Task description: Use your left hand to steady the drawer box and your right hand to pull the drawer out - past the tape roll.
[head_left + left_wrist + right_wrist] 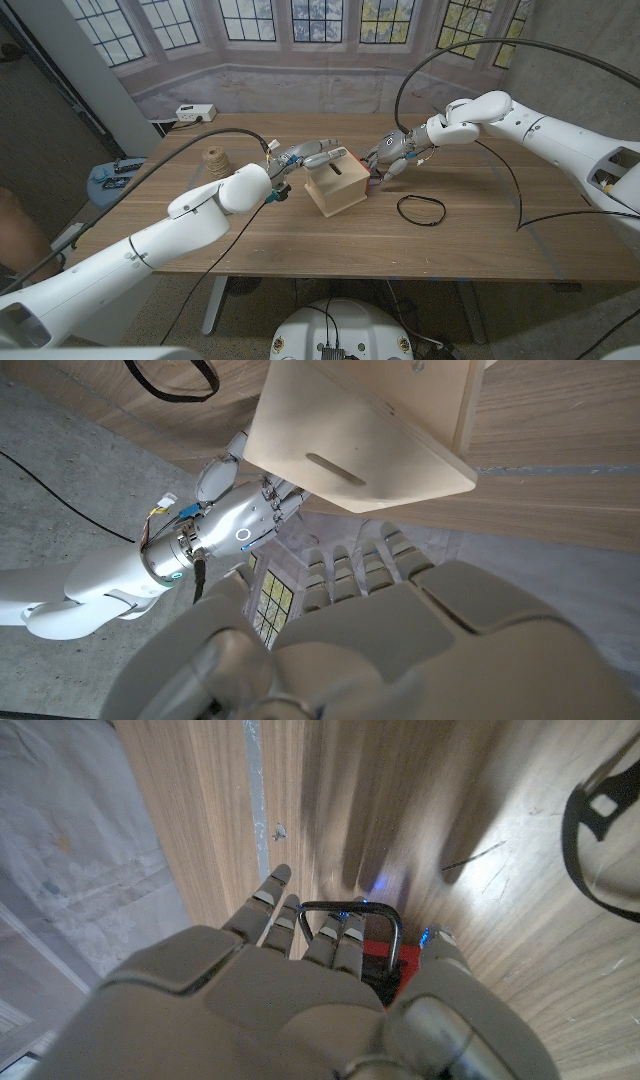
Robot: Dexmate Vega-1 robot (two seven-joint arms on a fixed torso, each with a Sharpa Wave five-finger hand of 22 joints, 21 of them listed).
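A small pale wooden drawer box with a slot in its top sits near the middle of a wooden table, turned at a slant to the table's edges. The robot's left hand reaches in from the box's left and far side, its fingers lying along the box's upper far edge, seemingly pressing on it to brace it; it does not close around anything. The right hand comes in from the opposite side and sits right at the box's right face, where a dark metal loop handle on a red drawer front juts toward it. In the right wrist view the fingers are straight just by this handle, with the thumb alongside, though whether the hand has any grip on it, and how firm, cannot be told. The drawer looks still almost fully in the box. Its line of travel runs from the box out to the right, toward the right arm, so the right hand is the nearer one and would pull back along its own forearm. A black ring, the tape roll, lies flat on the table to the right of the box and nearer the robot, close beside the path the drawer would take. A ball of twine stands well apart on the left.
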